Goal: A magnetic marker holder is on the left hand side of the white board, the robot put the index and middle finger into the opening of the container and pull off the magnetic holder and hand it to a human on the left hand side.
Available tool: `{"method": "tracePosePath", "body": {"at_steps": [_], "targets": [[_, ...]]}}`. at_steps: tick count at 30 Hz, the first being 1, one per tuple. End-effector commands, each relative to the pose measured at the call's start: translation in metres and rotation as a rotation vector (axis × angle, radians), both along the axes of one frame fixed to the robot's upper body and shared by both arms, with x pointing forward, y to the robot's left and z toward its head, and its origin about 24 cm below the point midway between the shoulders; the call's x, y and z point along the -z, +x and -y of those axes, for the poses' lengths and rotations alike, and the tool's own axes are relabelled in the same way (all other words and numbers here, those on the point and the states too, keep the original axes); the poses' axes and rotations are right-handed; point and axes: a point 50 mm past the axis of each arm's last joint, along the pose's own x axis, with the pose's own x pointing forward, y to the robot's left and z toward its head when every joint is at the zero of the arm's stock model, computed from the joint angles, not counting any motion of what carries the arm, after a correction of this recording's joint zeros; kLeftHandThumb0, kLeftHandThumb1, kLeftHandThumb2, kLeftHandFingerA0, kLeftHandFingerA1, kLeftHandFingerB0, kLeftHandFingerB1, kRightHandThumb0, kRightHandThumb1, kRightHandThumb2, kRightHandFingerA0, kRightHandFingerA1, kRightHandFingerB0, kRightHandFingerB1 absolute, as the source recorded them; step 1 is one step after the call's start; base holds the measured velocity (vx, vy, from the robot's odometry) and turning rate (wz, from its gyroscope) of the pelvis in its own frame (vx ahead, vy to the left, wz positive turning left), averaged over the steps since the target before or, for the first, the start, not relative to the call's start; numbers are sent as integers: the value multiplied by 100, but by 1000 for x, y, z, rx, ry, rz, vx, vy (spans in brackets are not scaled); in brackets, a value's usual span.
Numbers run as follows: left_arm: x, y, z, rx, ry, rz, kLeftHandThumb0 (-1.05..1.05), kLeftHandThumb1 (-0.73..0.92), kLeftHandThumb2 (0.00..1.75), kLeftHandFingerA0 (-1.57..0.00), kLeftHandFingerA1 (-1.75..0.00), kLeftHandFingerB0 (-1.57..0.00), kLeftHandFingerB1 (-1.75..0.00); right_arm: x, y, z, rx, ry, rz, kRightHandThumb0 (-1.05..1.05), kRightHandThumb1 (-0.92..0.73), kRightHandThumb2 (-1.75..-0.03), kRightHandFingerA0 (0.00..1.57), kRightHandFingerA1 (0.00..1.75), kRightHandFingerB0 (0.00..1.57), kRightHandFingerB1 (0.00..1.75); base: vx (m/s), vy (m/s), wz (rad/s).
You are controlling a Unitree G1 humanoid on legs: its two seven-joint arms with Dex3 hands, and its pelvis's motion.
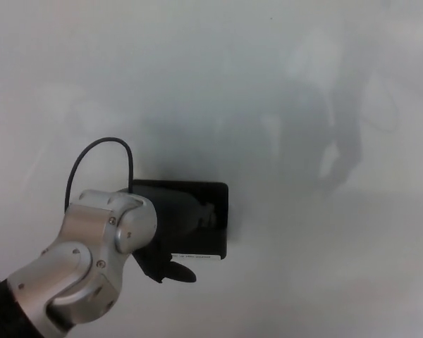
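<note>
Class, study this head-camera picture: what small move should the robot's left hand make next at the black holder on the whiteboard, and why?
Probably a short pull straight away from the whiteboard. The left hand is already up against the black marker holder, which looks still stuck flat to the board. Whether its fingers are inside the opening cannot be seen; if not, they should go in first.

I see a white board (282, 70) mottled with grey smudges, a black holder (210, 211) with a small white label, my black left hand (170, 262), silver wrist (99, 246), black cable (99, 158).
</note>
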Motion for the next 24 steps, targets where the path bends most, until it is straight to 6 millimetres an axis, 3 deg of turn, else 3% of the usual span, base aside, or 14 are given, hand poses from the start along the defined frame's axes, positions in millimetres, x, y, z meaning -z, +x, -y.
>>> {"method": "tracePosePath", "body": {"at_steps": [1,4,6,7,8,9,10,11,12,14,20,21,23,24], "targets": [[0,2,7,44,47,20,-60,56,84,-5,-37,-5,-29,-2,1,6,2,-24,17,-44,-64,-59,84,59,38,35,0,0,0],[1,1,11,51,41,11,-59,56,83,-5,-37,-5,-29,-2,2,6,0,-29,18,-45,-64,-59,84,59,38,35,0,0,0],[1,1,11,50,45,9,-56,71,65,-7,-28,-10,-22,-2,2,5,-3,-28,21,-45,-64,-59,84,60,38,36,0,0,0],[1,1,12,52,52,7,-60,56,84,-5,-37,-4,-28,-2,3,5,-3,-27,22,-45,-62,-60,84,60,38,36,0,0,0],[2,1,14,55,60,6,-60,56,84,-5,-37,-4,-28,-2,3,5,-4,-24,23,-45,-62,-60,84,60,38,36,0,0,0],[3,1,15,57,65,7,-55,71,64,-9,-29,-10,-23,-2,3,5,-4,-24,22,-45,-64,-59,84,60,38,36,0,0,0],[3,1,15,59,70,9,-55,71,64,-9,-29,-10,-23,-2,3,5,-5,-24,22,-45,-64,-59,84,60,38,36,0,0,0],[3,2,15,60,80,7,-55,52,87,-1,-42,-1,-33,-3,4,5,-7,-26,23,-45,-64,-59,84,59,38,35,0,0,0],[3,3,15,60,91,3,-55,52,87,-1,-42,-1,-33,-3,5,5,-10,-28,25,-45,-64,-59,84,59,38,35,0,0,0],[5,6,13,56,105,4,-47,71,62,-63,-46,-13,-26,-3,6,5,-8,-29,29,-45,-64,-59,84,59,39,36,0,0,0],[12,11,4,49,137,20,-37,69,63,-66,-46,-20,-29,-3,7,4,-8,-29,31,-44,-62,-59,84,59,38,35,0,0,0],[13,13,2,44,138,17,-24,50,94,-62,-68,-8,-46,-3,8,3,-7,-30,30,-44,-62,-59,84,59,38,36,0,0,0],[14,14,0,43,138,15,-24,50,94,-62,-68,-8,-46,-3,8,3,-6,-30,29,-44,-62,-59,84,59,38,36,0,0,0],[15,15,-1,41,137,12,-21,68,60,-79,-63,-31,-31,-3,9,3,-8,-29,34,-49,-52,-81,81,69,33,48,0,0,0]]}}
